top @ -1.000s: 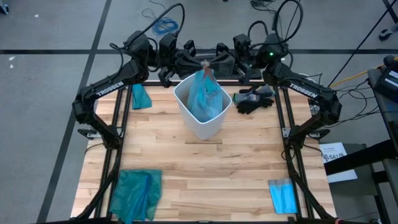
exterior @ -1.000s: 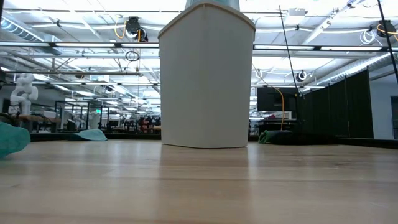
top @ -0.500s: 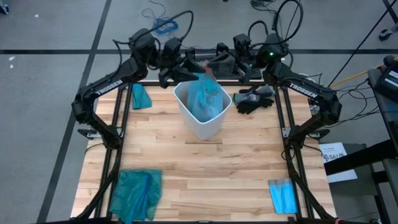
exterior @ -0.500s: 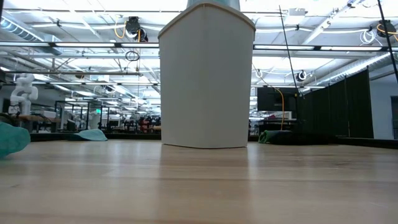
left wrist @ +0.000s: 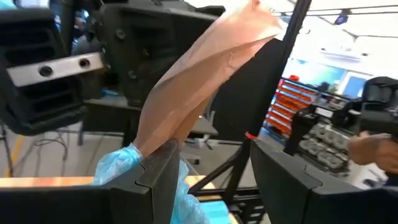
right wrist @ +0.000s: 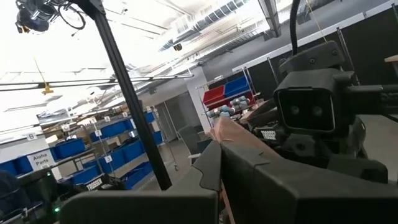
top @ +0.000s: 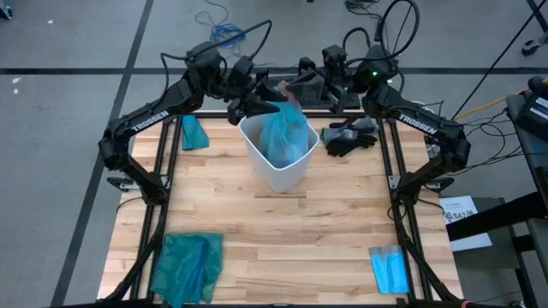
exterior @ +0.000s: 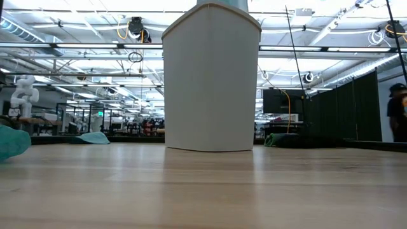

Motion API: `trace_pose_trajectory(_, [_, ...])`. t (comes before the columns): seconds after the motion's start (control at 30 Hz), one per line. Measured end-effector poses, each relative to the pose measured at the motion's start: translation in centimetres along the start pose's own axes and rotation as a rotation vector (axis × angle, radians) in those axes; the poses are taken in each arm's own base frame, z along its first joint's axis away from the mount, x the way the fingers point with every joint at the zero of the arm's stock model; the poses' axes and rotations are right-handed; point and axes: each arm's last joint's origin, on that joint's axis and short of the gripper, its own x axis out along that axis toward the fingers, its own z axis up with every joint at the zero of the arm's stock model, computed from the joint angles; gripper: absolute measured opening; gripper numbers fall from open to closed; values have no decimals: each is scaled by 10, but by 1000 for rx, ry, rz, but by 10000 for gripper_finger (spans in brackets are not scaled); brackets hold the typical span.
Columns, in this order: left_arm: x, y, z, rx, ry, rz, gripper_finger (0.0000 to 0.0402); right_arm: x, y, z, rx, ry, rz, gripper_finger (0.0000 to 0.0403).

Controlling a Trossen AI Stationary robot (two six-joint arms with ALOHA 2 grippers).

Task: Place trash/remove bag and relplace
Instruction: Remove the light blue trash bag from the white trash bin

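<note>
Fingers of the left gripper (left wrist: 211,180) stand apart in its wrist view, one dark finger (left wrist: 158,177) just beside the twisted brown paper neck (left wrist: 199,81) that rises between them — touching on that side or only very near, I cannot tell. Below the paper, a puff of the light-blue bag (left wrist: 115,165) shows beside the same finger.

From above, the left gripper (top: 257,96) hangs over the far rim of the white bin (top: 278,171), and the bag (top: 284,137) bulges up out of the bin's mouth, its gathered top reaching toward the right gripper (top: 301,88). The right gripper's fingers (right wrist: 208,168) are together, pinched on the paper neck (right wrist: 239,140) — its wrist view shows the brown strip running straight out from between them toward the other arm's wrist.

The low view shows neither gripper, only the bin's plain wall (exterior: 211,83) on the bench (exterior: 203,191) and a sliver of blue at its top.

Elsewhere on the bench (top: 282,239): a teal-green bag (top: 187,265) at the near left corner, a small teal piece (top: 193,133) far left, a folded blue sheet (top: 390,269) near right, black gloves (top: 349,137) beside the bin.
</note>
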Motion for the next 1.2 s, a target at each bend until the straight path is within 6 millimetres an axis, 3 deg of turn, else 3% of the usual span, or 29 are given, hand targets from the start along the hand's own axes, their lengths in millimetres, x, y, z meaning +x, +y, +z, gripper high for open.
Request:
trace_pose_trajectory(0.27, [-4,1,-3,41,23,98,194,-4,-2,3,-6,-5,-13,0])
trace_pose_trajectory(0.63, [-5,-12,3,154,-4,131,194,-8,-3,5,1,1,-13,0])
trace_pose_trajectory(1.2, [25,-17,-5,222,-40,183,194,-9,-5,7,-5,-6,-24,0])
